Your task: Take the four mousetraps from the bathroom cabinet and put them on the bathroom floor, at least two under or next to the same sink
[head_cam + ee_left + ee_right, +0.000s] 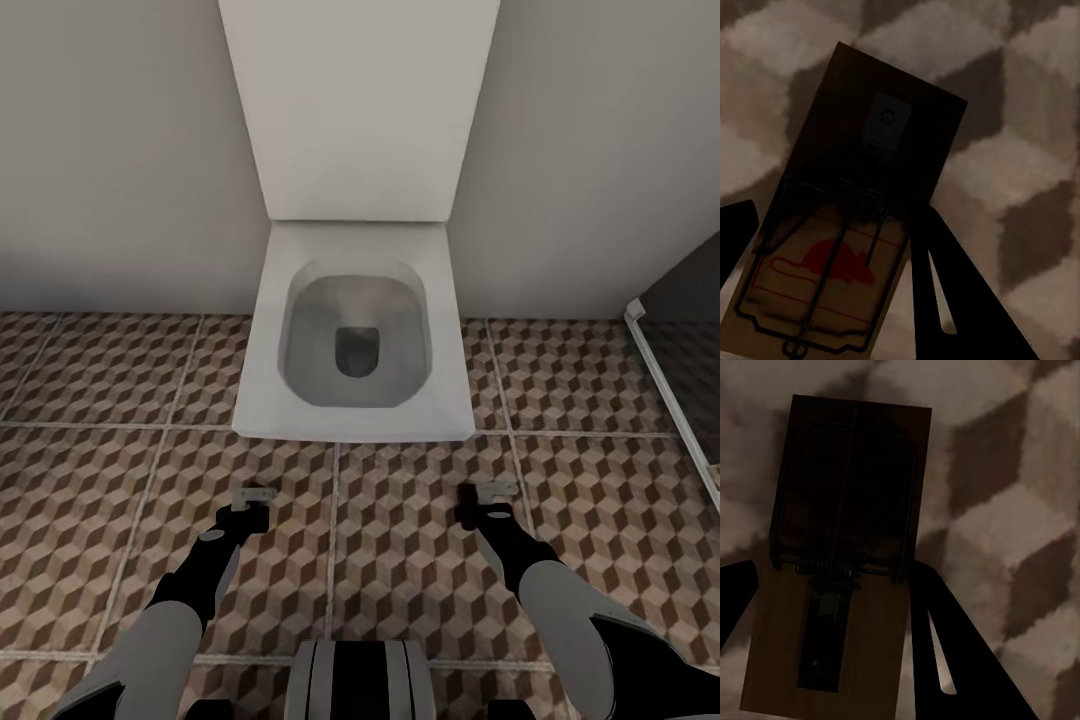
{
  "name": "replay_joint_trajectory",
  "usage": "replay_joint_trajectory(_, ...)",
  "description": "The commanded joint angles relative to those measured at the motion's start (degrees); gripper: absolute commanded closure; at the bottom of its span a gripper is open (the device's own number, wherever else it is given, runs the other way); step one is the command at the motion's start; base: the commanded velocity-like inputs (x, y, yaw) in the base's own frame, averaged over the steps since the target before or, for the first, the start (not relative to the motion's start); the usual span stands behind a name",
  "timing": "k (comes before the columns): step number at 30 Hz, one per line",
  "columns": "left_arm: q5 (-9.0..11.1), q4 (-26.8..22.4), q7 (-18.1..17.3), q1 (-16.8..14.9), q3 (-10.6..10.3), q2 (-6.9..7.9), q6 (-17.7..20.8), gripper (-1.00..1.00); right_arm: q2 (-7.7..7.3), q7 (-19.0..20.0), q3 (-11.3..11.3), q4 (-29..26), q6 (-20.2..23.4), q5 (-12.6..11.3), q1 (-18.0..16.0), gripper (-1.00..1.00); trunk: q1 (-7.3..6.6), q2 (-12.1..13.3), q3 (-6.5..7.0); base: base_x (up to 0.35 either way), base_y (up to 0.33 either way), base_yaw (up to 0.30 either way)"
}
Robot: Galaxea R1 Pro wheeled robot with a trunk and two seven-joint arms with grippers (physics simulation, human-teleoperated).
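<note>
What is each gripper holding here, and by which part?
Each holds a mousetrap between its fingers. The left gripper clamps its mousetrap across the long edges, near the red-printed end. The right gripper holds its mousetrap likewise, mid-board.

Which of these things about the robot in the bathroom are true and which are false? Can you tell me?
1. Each gripper holds a mousetrap. True: the left gripper is shut on one mousetrap, and the right gripper on another mousetrap.
2. The robot faces a bathtub. False: it faces a white toilet.
3. The toilet lid is shut. False: the bowl is open.
4. The bathroom floor has a cube pattern. True.
5. A mousetrap lies on the tiles beside the toilet. False: the two shown are held above the floor.
</note>
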Motion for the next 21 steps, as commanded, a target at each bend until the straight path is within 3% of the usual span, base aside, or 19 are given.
replay_joint_trajectory(1,-0.43,-0.16,-0.78,-0.02,0.52,-0.09,0.27,1.00,0.05,-0.13,-0.26,-0.10,0.33,0.44,-0.01,1.00,-0.01,-0.01,-0.03,0.000,0.000,0.000)
replay_joint_trajectory(21,-0.43,-0.24,-0.78,-0.03,0.51,-0.09,0.27,1.00,0.21,-0.20,-0.48,-0.16,-0.22,0.44,-0.01,1.00,-0.01,-0.01,-0.03,0.000,0.000,0.000)
